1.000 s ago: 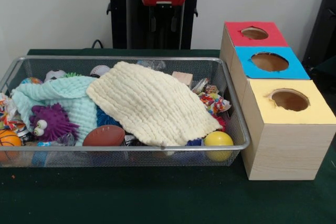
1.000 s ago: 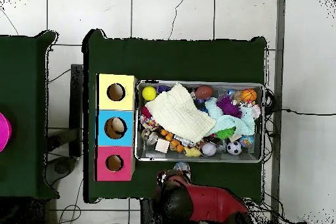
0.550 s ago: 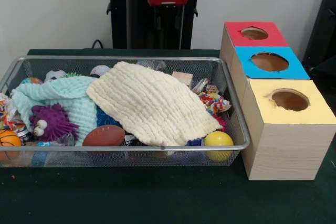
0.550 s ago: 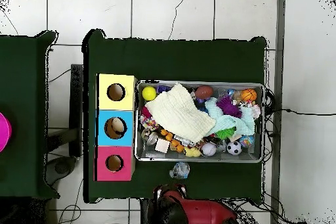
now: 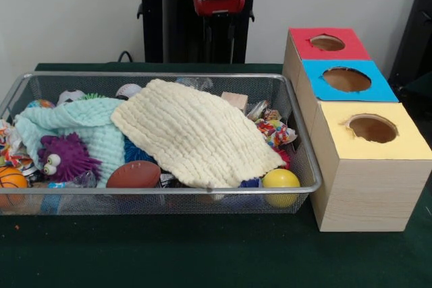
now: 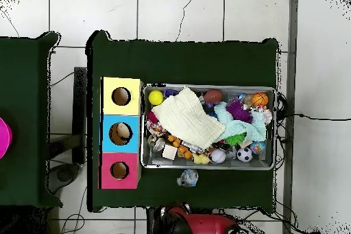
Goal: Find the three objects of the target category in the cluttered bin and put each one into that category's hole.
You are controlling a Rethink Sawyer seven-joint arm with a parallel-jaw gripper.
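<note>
The cream cloth (image 5: 196, 131) lies spread over the middle of the wire bin (image 5: 162, 189) and hides most of what is under it. A mint cloth (image 5: 81, 126) covers more things at the left side of the front view. Beside or on the cloths are seen: a brown football (image 5: 133, 174), a yellow ball (image 5: 281, 187) in the corner close to the boxes, a purple spiky toy (image 5: 64, 156) and a basketball (image 5: 10, 183) cut by the picture edge. Which objects belong to the target category I cannot tell.

The gripper (image 5: 219, 28) hangs behind the bin, in front of the dark pedestal, wide open and empty.

Just beside the bin stand the yellow box (image 5: 368, 173), the blue box (image 5: 344, 80) and the red box (image 5: 327, 44), each with a round hole on top.
</note>
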